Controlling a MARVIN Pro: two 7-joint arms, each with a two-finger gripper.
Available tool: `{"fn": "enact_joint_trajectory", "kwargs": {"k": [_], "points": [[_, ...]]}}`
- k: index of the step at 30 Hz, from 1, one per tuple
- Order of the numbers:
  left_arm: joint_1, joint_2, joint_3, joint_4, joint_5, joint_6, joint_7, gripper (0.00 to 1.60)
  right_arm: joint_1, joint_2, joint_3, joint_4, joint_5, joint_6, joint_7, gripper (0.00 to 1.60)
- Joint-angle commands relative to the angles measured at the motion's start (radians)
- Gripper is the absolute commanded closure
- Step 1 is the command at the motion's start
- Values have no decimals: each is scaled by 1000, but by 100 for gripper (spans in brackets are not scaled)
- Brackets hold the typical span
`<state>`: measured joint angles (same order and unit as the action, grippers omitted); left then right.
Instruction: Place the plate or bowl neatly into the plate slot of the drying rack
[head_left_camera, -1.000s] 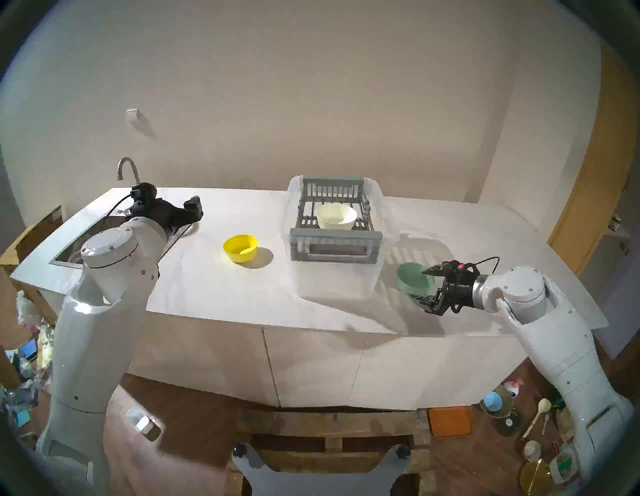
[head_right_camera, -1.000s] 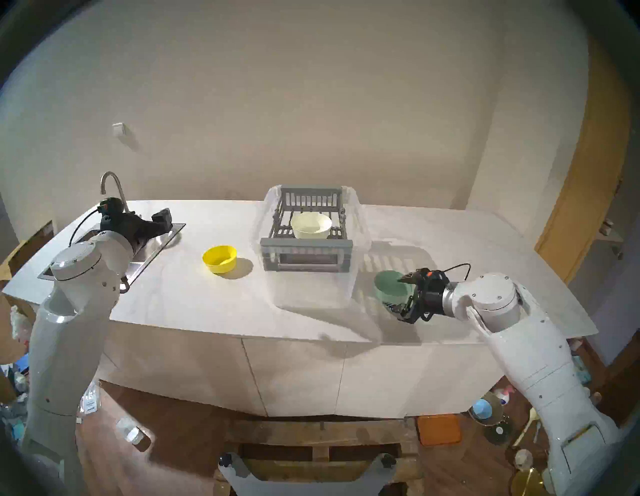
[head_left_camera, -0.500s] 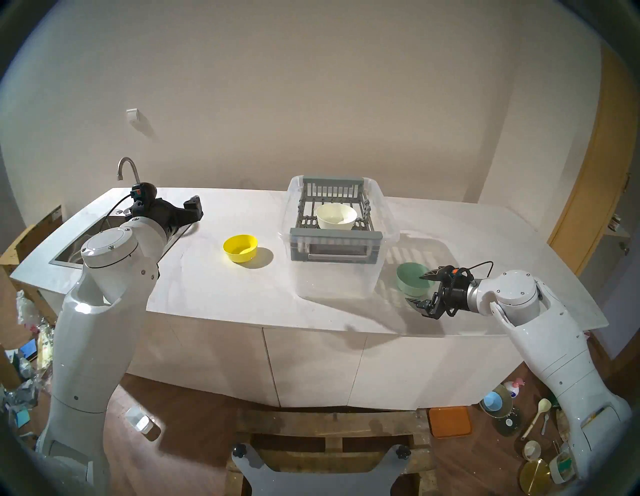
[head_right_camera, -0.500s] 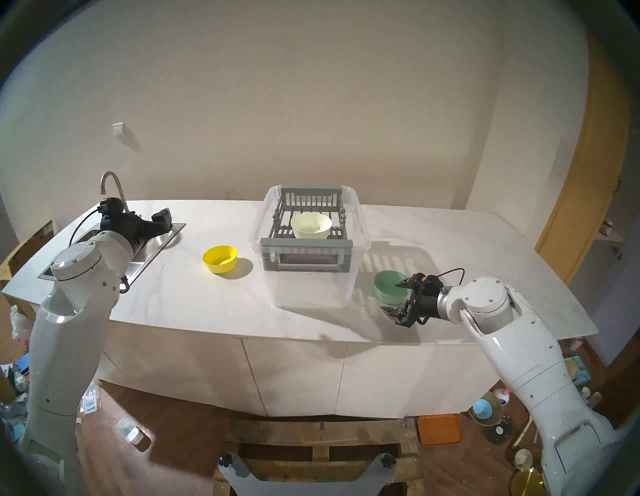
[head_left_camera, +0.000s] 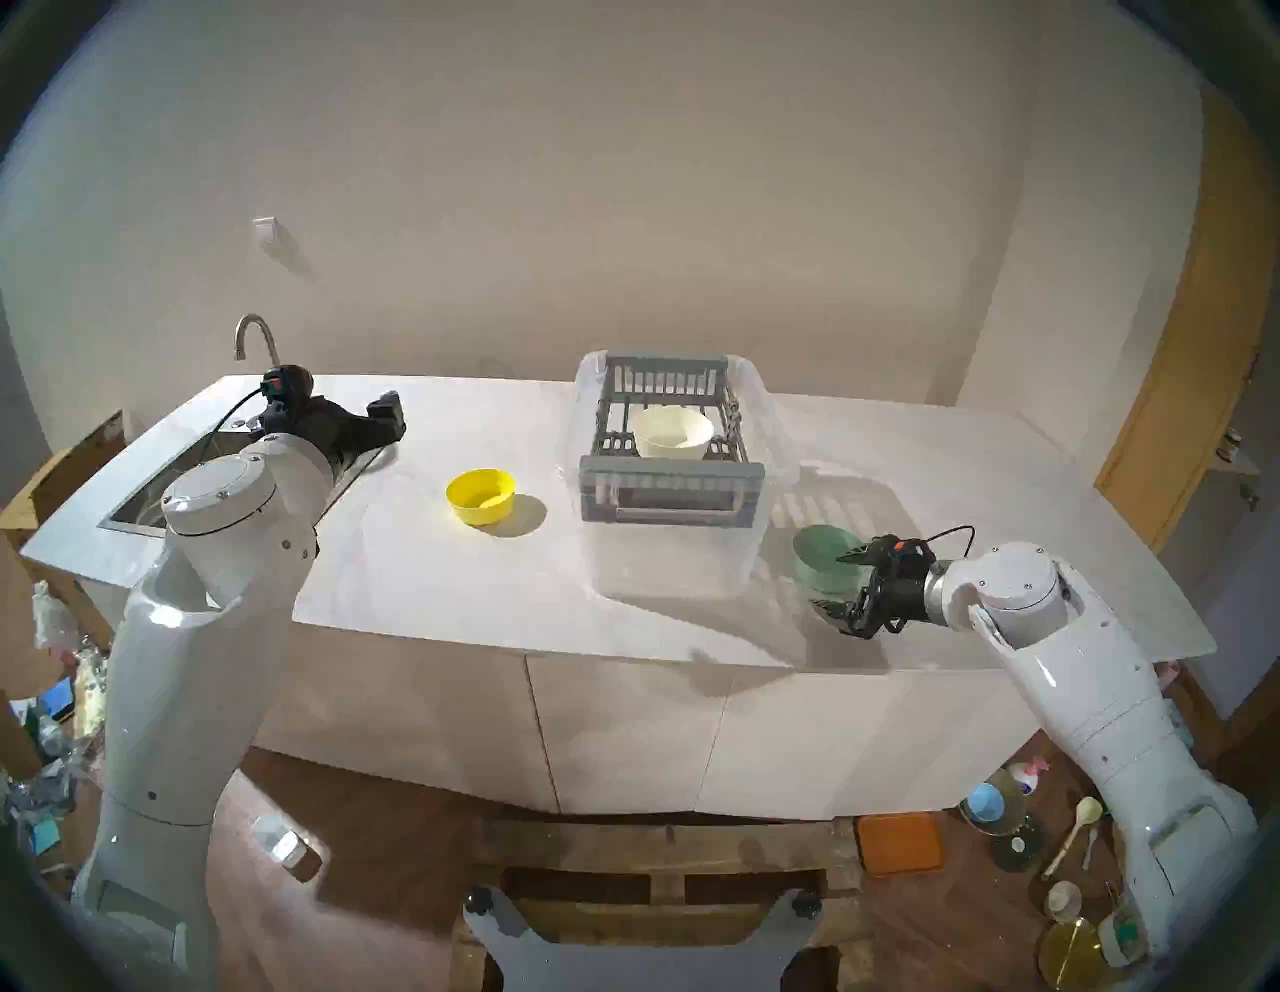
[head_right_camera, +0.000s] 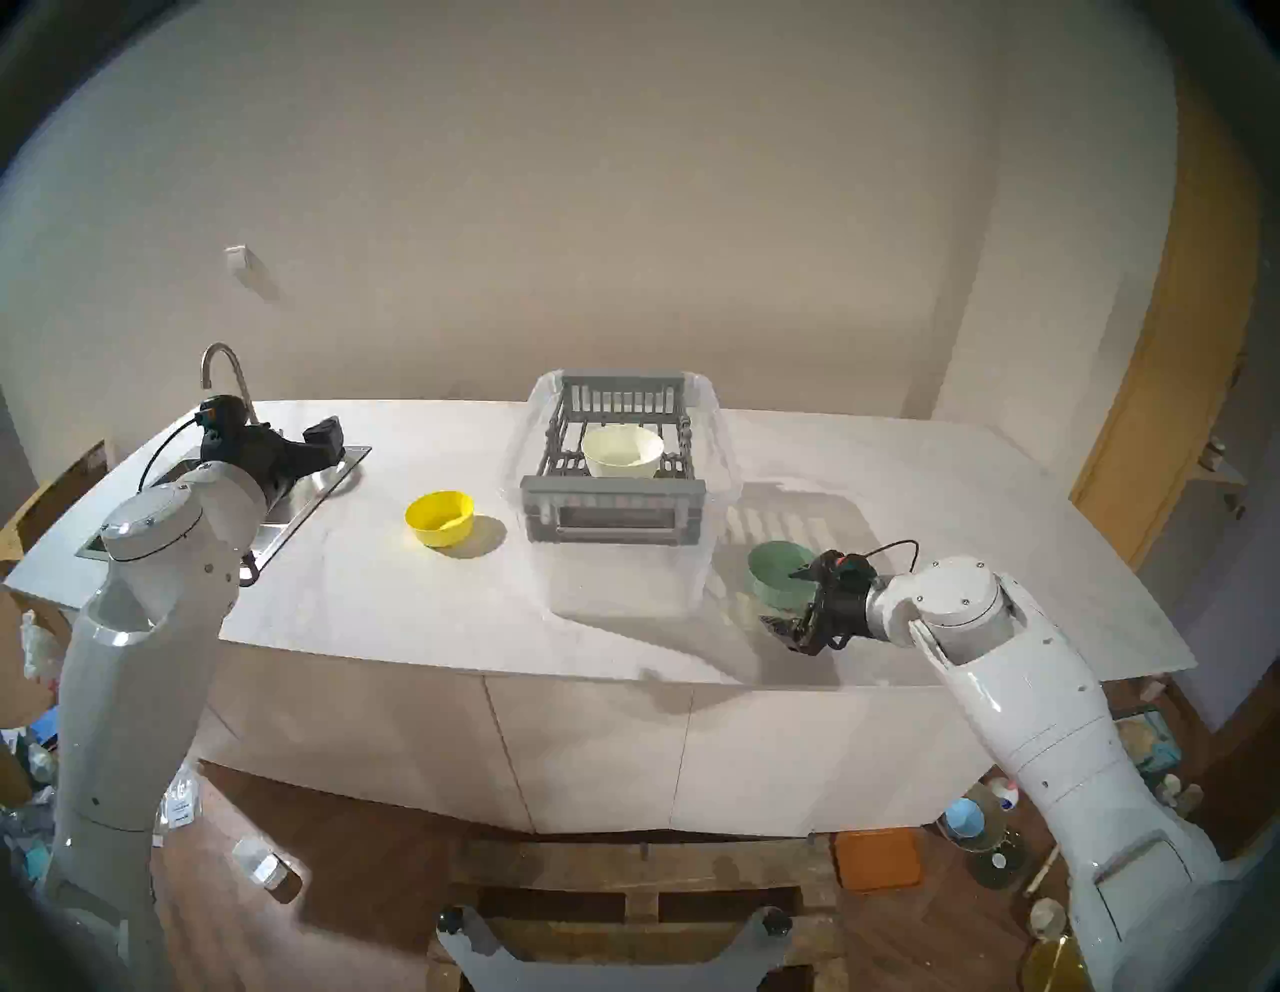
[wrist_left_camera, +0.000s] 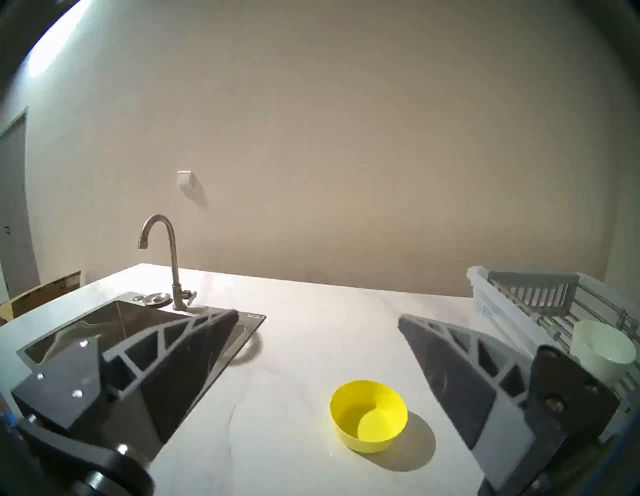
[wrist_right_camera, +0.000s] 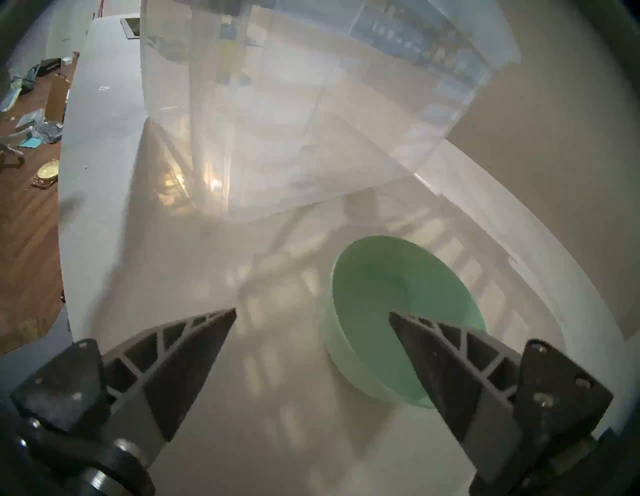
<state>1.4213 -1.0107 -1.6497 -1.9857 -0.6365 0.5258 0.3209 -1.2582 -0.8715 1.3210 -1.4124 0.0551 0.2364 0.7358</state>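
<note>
The grey drying rack (head_left_camera: 672, 479) sits on top of a clear plastic tub (head_left_camera: 665, 561) at mid-counter. A cream bowl (head_left_camera: 672, 433) stands upright on the rack's bars; the plate slot gaps (head_left_camera: 616, 415) beside it are bare. A green bowl (head_left_camera: 821, 558) stands on the counter right of the tub. My right gripper (head_left_camera: 831, 582) is open and straddles the bowl's near rim, one finger (wrist_right_camera: 433, 350) over the inside and the other finger (wrist_right_camera: 194, 346) outside. A yellow bowl (head_left_camera: 480, 497) stands left of the tub. My left gripper (wrist_left_camera: 318, 316) is open and empty by the sink.
A steel sink (head_left_camera: 149, 495) with a curved faucet (head_left_camera: 253, 336) takes the counter's left end. The tub wall (wrist_right_camera: 294, 121) stands close ahead of the right gripper. The counter's front edge (head_left_camera: 866, 668) runs just on my side of the right wrist. Clutter lies on the floor.
My right arm has shifted a little left toward the green bowl, bringing the open fingers further around its rim. The left arm and the other bowls have not moved.
</note>
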Motion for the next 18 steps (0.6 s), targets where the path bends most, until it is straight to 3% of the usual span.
{"fn": "enact_joint_trajectory", "kwargs": {"k": [1, 18], "points": [[-19, 3, -9, -22, -2, -7, -4, 0, 68, -22, -13, 16, -11, -18, 3, 0], [-19, 4, -9, -22, -2, -7, -4, 0, 123, -60, -48, 73, -38, -17, 6, 0]]}}
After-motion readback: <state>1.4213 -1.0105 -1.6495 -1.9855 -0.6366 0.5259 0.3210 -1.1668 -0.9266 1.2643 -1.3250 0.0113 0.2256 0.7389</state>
